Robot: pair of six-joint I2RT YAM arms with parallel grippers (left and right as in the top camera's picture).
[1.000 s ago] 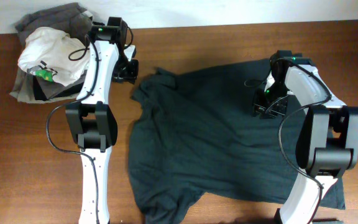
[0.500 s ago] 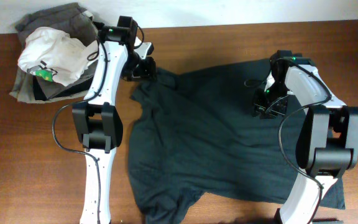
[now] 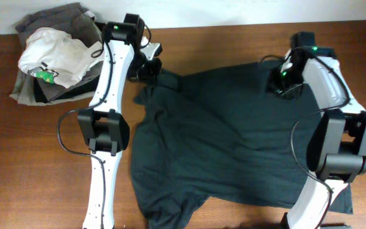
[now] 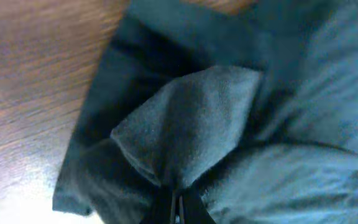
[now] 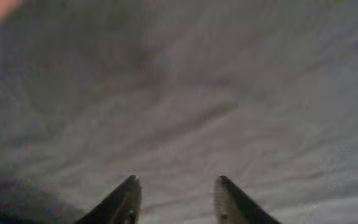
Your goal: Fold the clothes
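The dark teal-black T-shirt [image 3: 221, 140] lies spread and rumpled across the middle of the table. My left gripper [image 3: 152, 69] is at its upper left corner, shut on a pinched fold of the shirt [image 4: 191, 124]; its fingers [image 4: 178, 208] are closed together with fabric bunched above them. My right gripper [image 3: 286, 86] is over the shirt's upper right part. Its fingers [image 5: 176, 186] are open, just above the fabric [image 5: 197, 93], and hold nothing.
A pile of grey folded garments [image 3: 46, 25] with a white garment with a green mark [image 3: 49, 57] on top sits at the back left. Brown wooden table [image 3: 30, 165] shows around the shirt and in the left wrist view [image 4: 30, 93].
My left gripper moved right onto the shirt's upper left corner and closed on a fold. My right gripper moved from the shirt's right side toward the back edge.
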